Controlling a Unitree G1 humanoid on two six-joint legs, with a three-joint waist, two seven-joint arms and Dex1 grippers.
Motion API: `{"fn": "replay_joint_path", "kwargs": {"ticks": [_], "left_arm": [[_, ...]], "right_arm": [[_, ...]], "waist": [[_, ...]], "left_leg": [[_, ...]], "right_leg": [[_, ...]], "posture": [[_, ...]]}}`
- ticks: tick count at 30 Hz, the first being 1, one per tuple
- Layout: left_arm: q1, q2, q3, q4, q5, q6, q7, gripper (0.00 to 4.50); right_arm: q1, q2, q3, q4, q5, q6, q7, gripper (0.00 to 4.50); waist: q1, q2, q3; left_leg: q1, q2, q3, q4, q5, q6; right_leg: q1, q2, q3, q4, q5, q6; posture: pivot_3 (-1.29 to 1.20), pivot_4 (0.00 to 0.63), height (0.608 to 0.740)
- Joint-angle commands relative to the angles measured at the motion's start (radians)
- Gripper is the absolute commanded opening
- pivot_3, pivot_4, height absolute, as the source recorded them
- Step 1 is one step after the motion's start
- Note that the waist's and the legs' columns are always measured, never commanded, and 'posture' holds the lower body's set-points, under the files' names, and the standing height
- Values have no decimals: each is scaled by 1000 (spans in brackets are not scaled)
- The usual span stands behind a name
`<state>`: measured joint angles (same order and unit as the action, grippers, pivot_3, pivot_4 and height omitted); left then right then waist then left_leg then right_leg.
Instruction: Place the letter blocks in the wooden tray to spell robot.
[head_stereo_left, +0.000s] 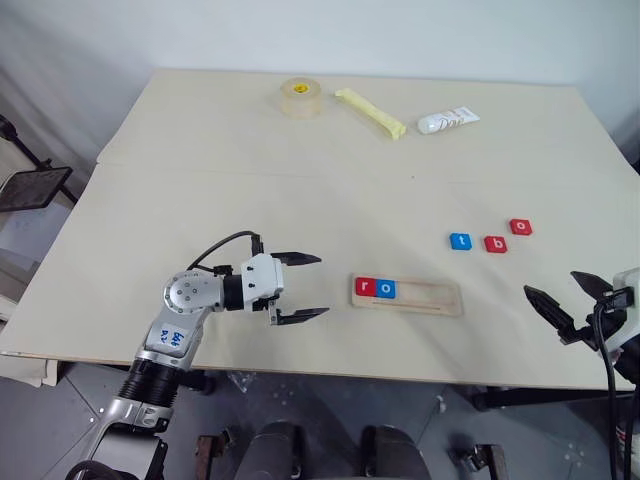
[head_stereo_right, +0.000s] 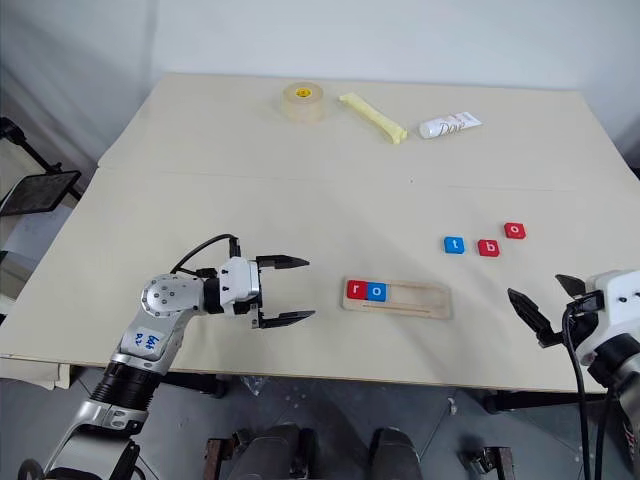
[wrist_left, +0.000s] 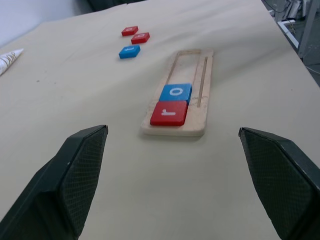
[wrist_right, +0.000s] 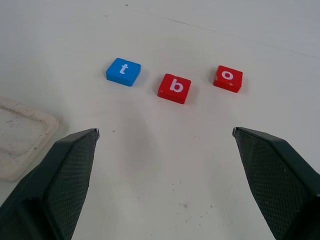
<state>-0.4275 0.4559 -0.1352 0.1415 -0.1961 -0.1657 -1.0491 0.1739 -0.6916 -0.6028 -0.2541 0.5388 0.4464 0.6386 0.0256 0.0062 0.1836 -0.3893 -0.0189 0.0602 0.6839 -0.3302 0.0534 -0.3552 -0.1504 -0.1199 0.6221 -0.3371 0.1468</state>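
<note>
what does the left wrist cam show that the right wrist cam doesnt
Left wrist alone: the red r and blue o seated side by side at the near end of the tray, and the tip of a white tube.
Right wrist alone: the loose tiles' letters upright and readable.
Both: blue t, red b, red o loose on the table, part of the tray, and open fingers.
</note>
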Motion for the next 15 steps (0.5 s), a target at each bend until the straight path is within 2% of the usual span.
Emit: {"fn": "replay_joint_path", "kwargs": {"ticks": [1,4,10,15], "left_arm": [[-34,7,22,33,-8,-46,-3,4454],[-74,-3,21,101,2,-83,1,4454],[-105,-15,11,155,4,-126,-7,4454],[-128,-16,7,198,-4,-154,-38,4454]], "right_arm": [[-49,-18,10,-24,14,44,-30,4500],[-171,-8,80,30,-6,102,-89,4500],[-311,9,172,156,-64,115,-140,4500],[-487,48,242,406,-148,26,-175,4500]], "waist": [[0,0,0],[-3,0,0],[-1,0,0],[-5,0,0]], "left_leg": [[0,0,0,0,0,0],[0,0,1,0,0,0],[0,0,0,-1,0,0],[-1,-1,1,0,1,0]], "right_leg": [[0,0,0,0,0,0],[0,0,0,0,0,0],[-1,0,-1,1,0,0],[-1,-1,-2,1,0,0]], "posture": [[0,150,740],[0,150,740],[0,150,740],[0,150,740]]}}
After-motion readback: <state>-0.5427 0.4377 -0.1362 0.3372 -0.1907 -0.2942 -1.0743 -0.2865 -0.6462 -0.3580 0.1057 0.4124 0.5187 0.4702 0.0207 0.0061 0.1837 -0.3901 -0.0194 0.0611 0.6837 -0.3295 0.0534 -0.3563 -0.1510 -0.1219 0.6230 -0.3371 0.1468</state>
